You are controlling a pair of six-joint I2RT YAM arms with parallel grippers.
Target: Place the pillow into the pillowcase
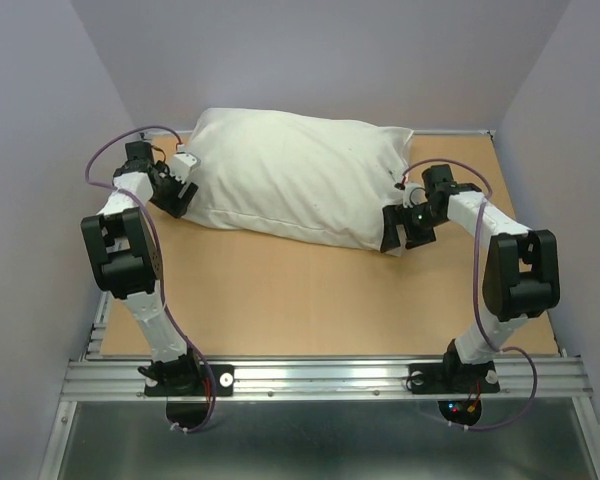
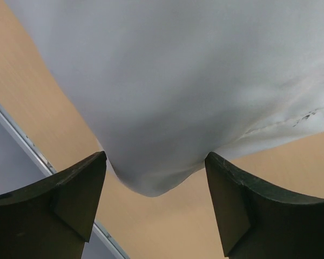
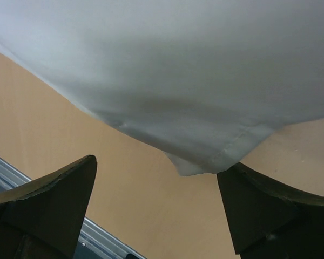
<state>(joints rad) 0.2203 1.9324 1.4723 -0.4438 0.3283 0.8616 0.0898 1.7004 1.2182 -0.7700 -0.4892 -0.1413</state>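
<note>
Both claws, the left claw point(image 2: 155, 167) and the right claw point(image 3: 159, 164), are spread wide and hold nothing. Far back on the tabletop point(image 1: 280, 300) the puffy pillowcase point(image 1: 300, 175) lies long-ways from left to right, one end by each claw, and the pillow seems hidden inside it. One soft corner point(image 2: 151, 181) sits between the left fingers point(image 2: 59, 205); the hemmed corner point(image 3: 227, 148) sits just before the right ones.

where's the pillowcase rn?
Top view: the plump pillowcase lies across the far middle of the table, between the left gripper at its left end and the right gripper at its near-right corner.
</note>
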